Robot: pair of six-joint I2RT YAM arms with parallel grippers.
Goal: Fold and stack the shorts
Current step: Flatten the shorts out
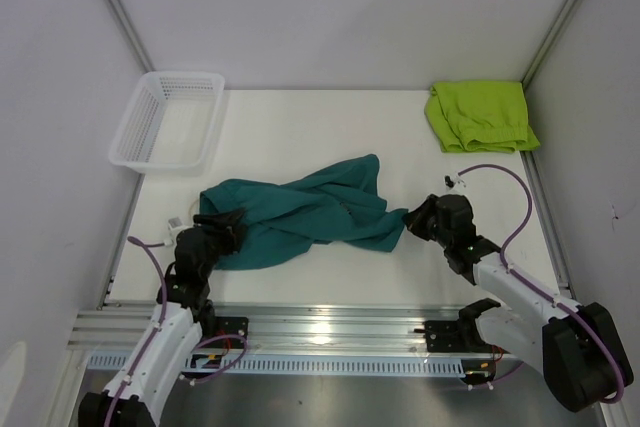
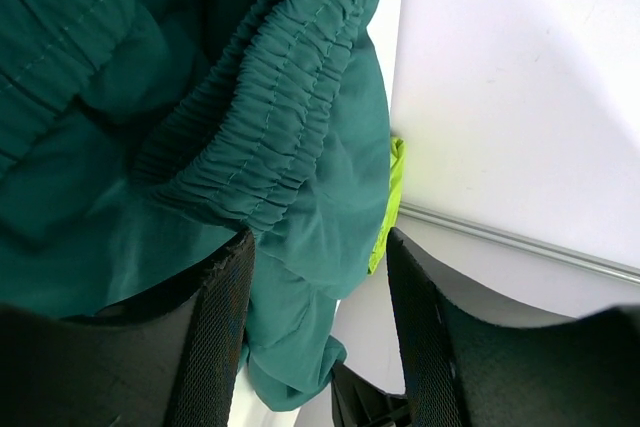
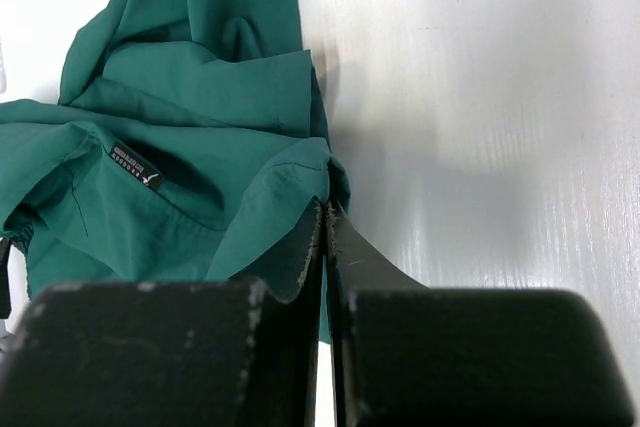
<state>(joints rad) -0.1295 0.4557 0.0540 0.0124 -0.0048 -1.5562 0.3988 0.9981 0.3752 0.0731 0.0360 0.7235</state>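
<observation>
Right gripper (image 3: 326, 219) pinches the thin hem of the soft, crumpled teal shorts (image 1: 310, 209) in the middle of the white table (image 1: 300, 132). Left gripper (image 2: 320, 247) stands half wide, smooth cloth under their bumpy waistband between its jaws. Folded green shorts (image 1: 480, 115) lie at one o'clock.

The teal shorts (image 1: 310, 212) are soft matt cloth; the table (image 1: 300, 137) smooth, slightly glossy.

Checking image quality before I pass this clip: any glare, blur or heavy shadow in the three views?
Top external: even light, one bright glare patch on the aluminium rail. Left wrist: dark teal fabric shorts sharp, soft shadow on the white surface behind. Right wrist: streaky sheen on the white table, right gripper jaws slightly soft up close.
</observation>
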